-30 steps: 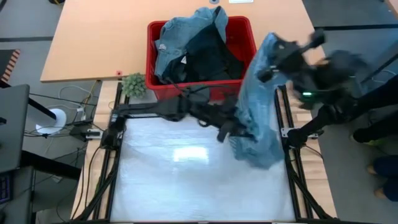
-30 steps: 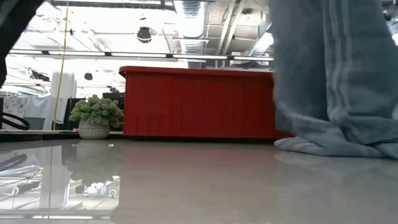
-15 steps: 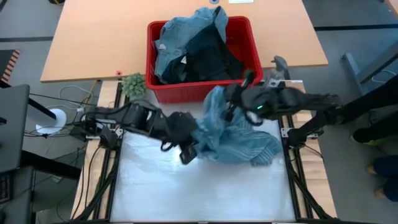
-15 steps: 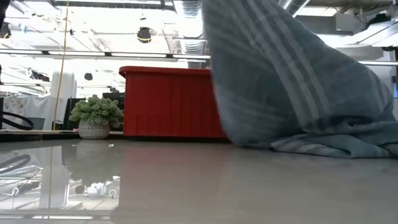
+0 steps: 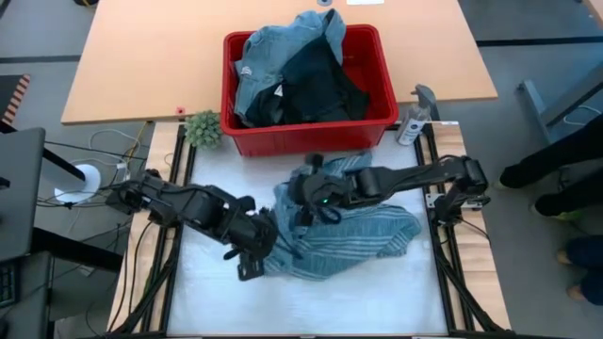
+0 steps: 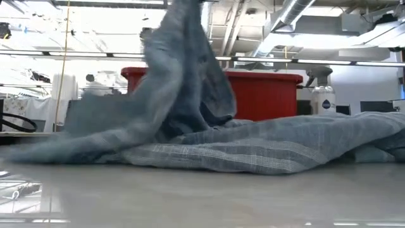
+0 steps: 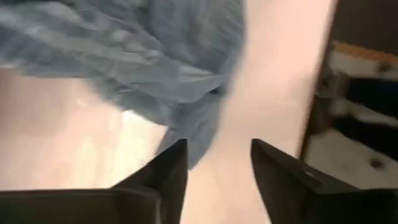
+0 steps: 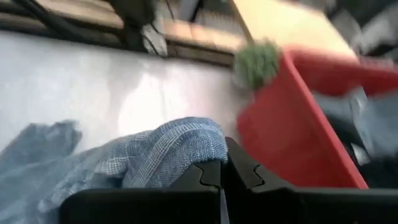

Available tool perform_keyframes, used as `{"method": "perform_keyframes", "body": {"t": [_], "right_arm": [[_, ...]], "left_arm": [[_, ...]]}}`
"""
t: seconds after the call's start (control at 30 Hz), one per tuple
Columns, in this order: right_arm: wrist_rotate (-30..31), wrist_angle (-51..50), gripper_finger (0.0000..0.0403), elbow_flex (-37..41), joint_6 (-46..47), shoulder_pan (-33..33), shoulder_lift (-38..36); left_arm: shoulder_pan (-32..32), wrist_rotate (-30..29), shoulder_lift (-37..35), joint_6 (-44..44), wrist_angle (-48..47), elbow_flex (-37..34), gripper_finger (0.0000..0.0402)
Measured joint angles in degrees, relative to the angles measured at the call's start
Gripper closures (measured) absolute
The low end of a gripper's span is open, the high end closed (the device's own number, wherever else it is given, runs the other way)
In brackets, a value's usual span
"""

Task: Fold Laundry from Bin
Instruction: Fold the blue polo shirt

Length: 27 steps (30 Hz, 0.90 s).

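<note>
My right gripper [image 8: 222, 176] pinches the blue-grey striped shirt [image 5: 353, 240]; my left gripper [image 7: 217, 165] gapes empty beside it.

A blue-grey shirt [image 5: 353, 235] with thin white stripes is lying on the glossy white table [image 5: 217, 301]. The bright red bin [image 5: 231, 94] is holding light blue denim [image 5: 268, 52] and dark navy cloth [image 5: 316, 85]. A green plant [image 5: 203, 127] is sitting beside it.

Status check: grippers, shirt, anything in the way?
Left gripper open, off the striped shirt. Right gripper shut on its cloth. Shirt heaped on table before the red bin. Nothing blocking.
</note>
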State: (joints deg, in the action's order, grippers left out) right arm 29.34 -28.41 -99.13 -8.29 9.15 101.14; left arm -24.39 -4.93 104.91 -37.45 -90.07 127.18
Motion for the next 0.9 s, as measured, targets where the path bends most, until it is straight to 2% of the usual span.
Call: {"method": "perform_keyframes", "body": {"t": [0.13,0.27,0.37,0.5,0.63,0.77,0.9], "right_arm": [[-5.0,11.8,0.0379,-0.1,-6.6,-0.6,2.3],[-12.1,19.3,0.0379,-0.2,-6.4,-3.2,5.2],[-15.8,23.1,0.0370,-0.1,-4.2,-5.4,8.0],[-21.6,26.5,0.0335,-0.1,-2.1,-8.0,11.7],[-27.6,23.3,0.0286,-2.2,-1.7,-9.9,12.9],[-29.5,18.6,0.0207,-6.5,-3.3,-10.9,11.1],[-29.5,5.3,0.0123,-13.0,-8.4,-10.8,7.8]], "left_arm": [[-2.1,-1.8,-1.5,-4.9,0.1,-0.1,0.0194],[-3.4,-5.4,-5.5,-10.2,0.0,-0.1,0.0193],[-4.2,-10.6,-8.1,-13.4,0.0,-0.1,0.0198],[-4.4,-18.8,-10.8,-14.3,0.1,-0.2,0.0204],[-4.2,-20.8,-12.3,-12.3,0.1,-4.9,0.0205],[-4.0,-18.9,-13.2,-8.2,0.0,-13.4,0.0200],[-4.7,-20.0,-13.8,-2.6,-0.1,-22.0,0.0194]]}}
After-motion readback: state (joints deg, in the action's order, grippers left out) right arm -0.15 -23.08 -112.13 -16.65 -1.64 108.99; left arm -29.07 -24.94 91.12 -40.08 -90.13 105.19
